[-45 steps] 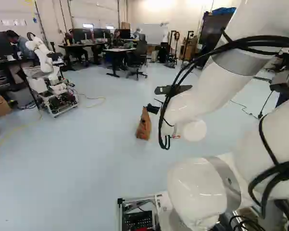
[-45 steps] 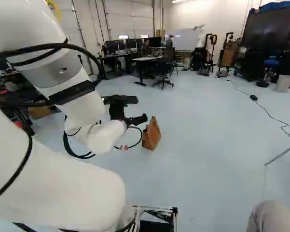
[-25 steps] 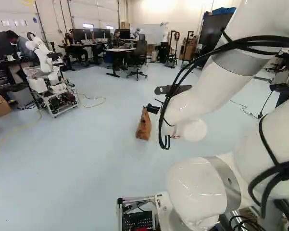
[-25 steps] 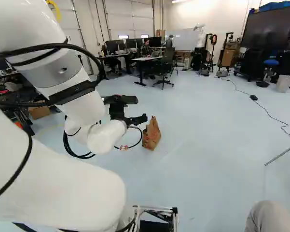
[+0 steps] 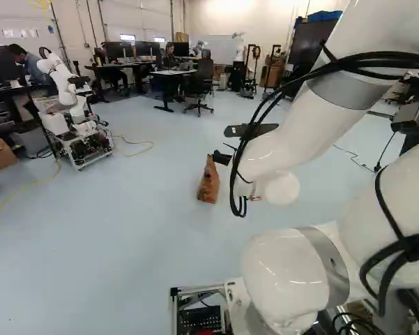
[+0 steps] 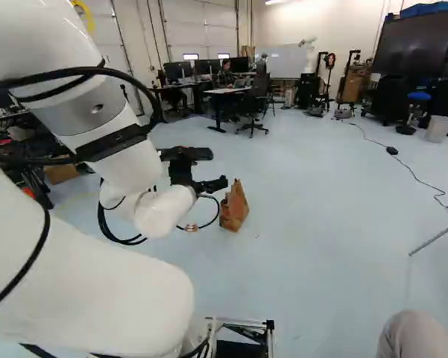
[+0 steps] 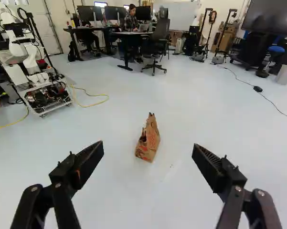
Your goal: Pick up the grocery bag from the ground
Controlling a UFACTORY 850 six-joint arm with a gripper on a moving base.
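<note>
1. Left base view, foot of the frame, right of centre: saw the white lowest joint [image 5: 286,276]. Higher up, found the arm [image 5: 293,132] slanting in from the upper right, with black cables looped along it.
2. Right base view, lower right corner: noted part of a person's leg [image 6: 416,335].
3. Right base view, left of centre: made out the black gripper [image 6: 216,183], partly hidden behind the arm. In the wrist view, found both fingers [image 7: 88,162] spread wide, with a broad gap between them.
4. Centre of both base views: spotted the brown paper grocery bag [image 6: 234,207], upright on the pale floor [image 6: 320,246], with a narrow top and reddish print. In the wrist view, saw it ahead of the gripper, midway between the lines of the two fingers and apart from both.
5. Left base view, upper left: saw another robot [image 5: 73,118] on a wheeled frame, with a yellow cable [image 5: 141,151] on the floor beside it.
6. Right base view, right side: traced a black cable [image 6: 391,151] across the floor.
7. Right base view, top, left of centre: saw an office chair [image 6: 255,97] beside a desk [image 6: 227,91].
8. Right base view, along the top: noted a whiteboard [image 6: 283,61] and, at upper right, a large dark screen [image 6: 436,41].
</note>
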